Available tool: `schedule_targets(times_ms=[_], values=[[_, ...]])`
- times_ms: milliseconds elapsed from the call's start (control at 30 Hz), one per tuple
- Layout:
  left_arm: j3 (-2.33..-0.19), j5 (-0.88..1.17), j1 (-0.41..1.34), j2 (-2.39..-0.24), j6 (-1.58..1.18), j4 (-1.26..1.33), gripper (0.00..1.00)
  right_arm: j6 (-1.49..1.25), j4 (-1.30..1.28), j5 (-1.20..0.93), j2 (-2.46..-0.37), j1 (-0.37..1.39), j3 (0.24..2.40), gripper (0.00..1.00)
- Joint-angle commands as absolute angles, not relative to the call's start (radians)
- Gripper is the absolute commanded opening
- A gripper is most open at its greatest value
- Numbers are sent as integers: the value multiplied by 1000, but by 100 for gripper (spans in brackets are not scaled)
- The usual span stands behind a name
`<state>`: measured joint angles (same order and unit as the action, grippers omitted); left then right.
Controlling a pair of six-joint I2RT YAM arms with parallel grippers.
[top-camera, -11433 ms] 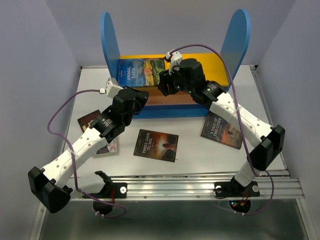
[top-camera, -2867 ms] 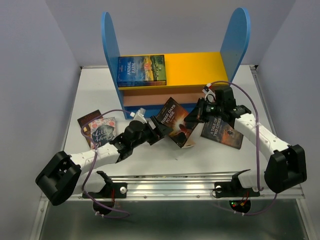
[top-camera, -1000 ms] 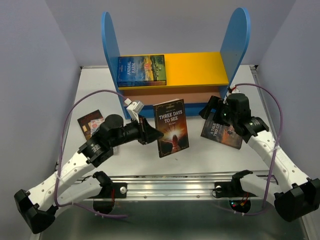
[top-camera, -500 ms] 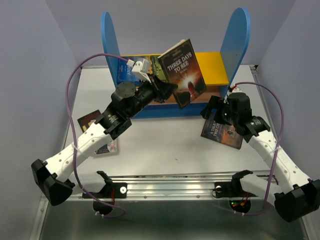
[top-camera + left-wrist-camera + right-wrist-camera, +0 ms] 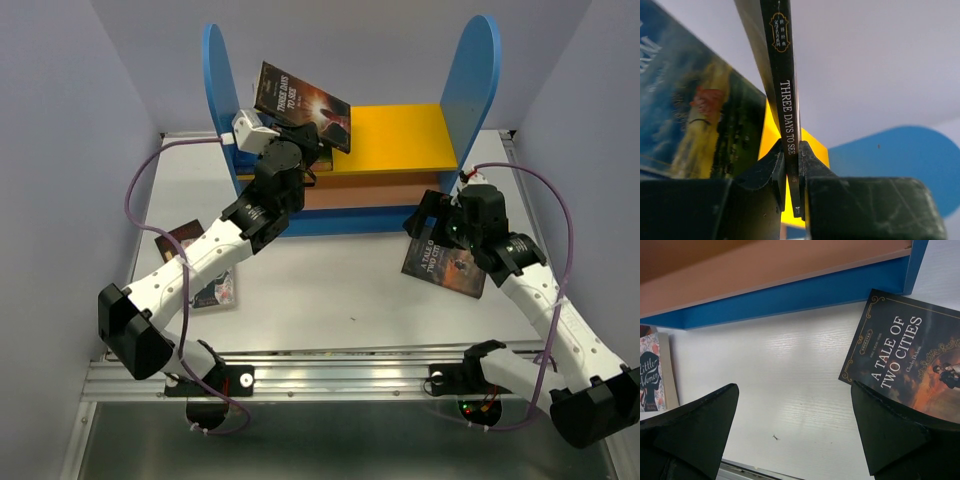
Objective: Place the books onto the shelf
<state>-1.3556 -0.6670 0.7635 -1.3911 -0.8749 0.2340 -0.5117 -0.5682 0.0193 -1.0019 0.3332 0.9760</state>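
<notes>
Left wrist view: the left gripper [image 5: 792,160] is clamped on the spine of Three Days to See [image 5: 785,95]. It has lifted the book from table height to above the shelf's yellow top board [image 5: 400,135], over Animal Farm [image 5: 695,115], so placement looks near. The right gripper [image 5: 794,390] hangs wide apart over A Tale of Two Cities [image 5: 905,355].

A white table [image 5: 300,330] stands between pale lilac walls [image 5: 60,120]. A ribbed metal rail [image 5: 350,372] runs along its near edge. A tiny dark speck [image 5: 352,319] lies near the middle.
</notes>
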Motion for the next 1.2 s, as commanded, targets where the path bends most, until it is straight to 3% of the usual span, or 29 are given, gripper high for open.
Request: schedule_targets(times_ms=[0,633,667,700,800,867,1100,1167], values=[[-1393,-917,762,-1368,-1155,250,0,-494,-561,32,-976,328,1026,100],[-1381,-1014,776,-1399,-1585,-103,0,-494,-563,8,-1014,328,1039,100],[-1385,-1008,776,-1399,-1586,-109,4,-494,-561,8,-1015,328,1042,100],[-1385,-1002,776,-1399,-1586,-110,20,-494,-563,8,-1017,328,1043,100],[-1381,-983,776,-1394,-1591,-120,50,-495,-563,-29,-1022,328,1048,100],[-1376,-976,778,-1385,-1595,-123,55,-497,-561,-40,-1026,328,1049,100],[-1362,-920,778,-1378,-1603,-130,95,-483,-513,-173,-1061,328,1081,100],[-1371,-901,778,-1374,-1582,-144,99,-474,-483,-218,-1063,328,1097,100]])
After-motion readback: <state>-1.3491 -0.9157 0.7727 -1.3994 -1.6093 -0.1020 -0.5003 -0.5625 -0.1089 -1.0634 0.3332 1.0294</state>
